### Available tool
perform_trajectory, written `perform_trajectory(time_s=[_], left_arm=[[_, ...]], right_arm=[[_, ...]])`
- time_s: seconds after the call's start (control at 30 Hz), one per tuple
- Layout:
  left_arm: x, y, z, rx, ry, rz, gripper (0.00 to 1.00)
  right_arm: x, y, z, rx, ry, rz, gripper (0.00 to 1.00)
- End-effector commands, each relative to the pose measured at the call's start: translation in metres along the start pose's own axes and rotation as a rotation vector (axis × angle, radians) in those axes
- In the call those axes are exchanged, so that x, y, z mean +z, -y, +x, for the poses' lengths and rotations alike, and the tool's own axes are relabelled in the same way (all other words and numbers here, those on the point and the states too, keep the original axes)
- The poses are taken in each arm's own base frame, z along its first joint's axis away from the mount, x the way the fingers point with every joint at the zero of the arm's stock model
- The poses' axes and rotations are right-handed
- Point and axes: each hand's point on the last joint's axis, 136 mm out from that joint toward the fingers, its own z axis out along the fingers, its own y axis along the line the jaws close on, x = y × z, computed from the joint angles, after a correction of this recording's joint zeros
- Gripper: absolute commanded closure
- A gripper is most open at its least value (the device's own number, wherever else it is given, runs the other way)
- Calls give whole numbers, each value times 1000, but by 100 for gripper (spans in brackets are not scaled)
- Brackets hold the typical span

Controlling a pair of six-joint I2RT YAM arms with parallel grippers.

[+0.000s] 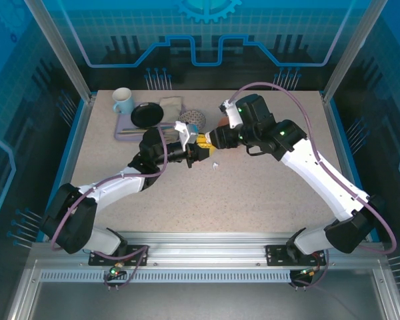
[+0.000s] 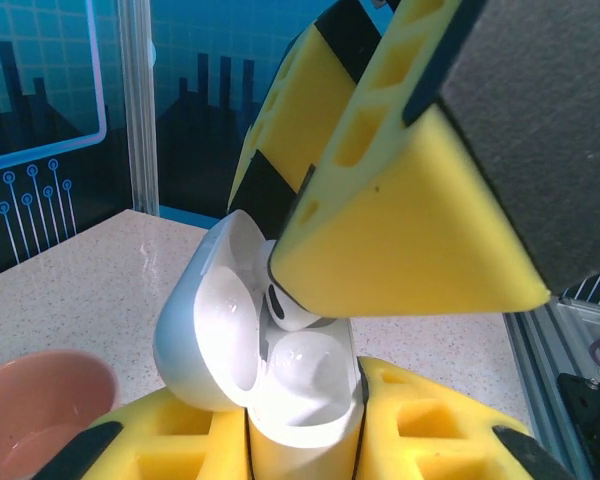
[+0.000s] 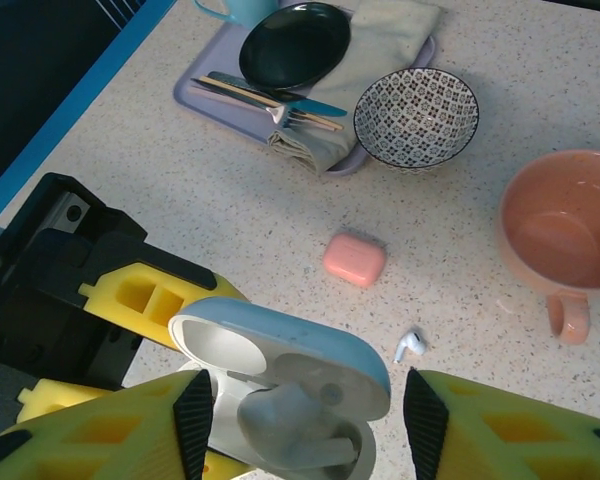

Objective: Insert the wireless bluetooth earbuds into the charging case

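Note:
My left gripper (image 2: 305, 440) is shut on the base of a white charging case (image 2: 300, 390) whose pale blue lid (image 3: 290, 335) stands open. One white earbud (image 2: 285, 305) sits in a socket of the case, its head sticking up. My right gripper (image 3: 305, 430) hovers just over the case, open, its yellow fingers (image 3: 100, 440) standing apart on either side and not touching the earbud. In the top view both grippers meet at mid-table (image 1: 201, 145). A second white earbud (image 3: 410, 345) lies loose on the table beside the case (image 1: 215, 165).
A shut salmon-pink case (image 3: 355, 260) lies on the table beyond the grippers. A pink mug (image 3: 560, 225) stands to the right of it. At the back are a patterned bowl (image 3: 416, 115) and a lilac tray (image 3: 195, 85) with black plate, cutlery, cloth and blue cup (image 1: 123, 101).

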Motion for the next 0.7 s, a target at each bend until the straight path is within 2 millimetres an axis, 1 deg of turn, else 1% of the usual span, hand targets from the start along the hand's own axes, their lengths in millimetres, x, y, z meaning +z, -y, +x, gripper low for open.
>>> perform_trajectory(time_s=[0.0,0.13,0.3,0.57,0.67], left_arm=[[-1,9,-28,72,61,21,100],[0,8,-29,76,63,19,100],[0,8,-29,76,63,19,100],[0,8,-31,79,66,19,100],[0,8,-29,77,64,20,100]], right_arm=[[-7,4,-2,-24,3,33,45],[-13,8,1,-23,1,36,47],[-24,13,-1,-13,20,42,48],[-30,26,3,10,20,62,50],[-34,22,-3,32,56,34,49]])
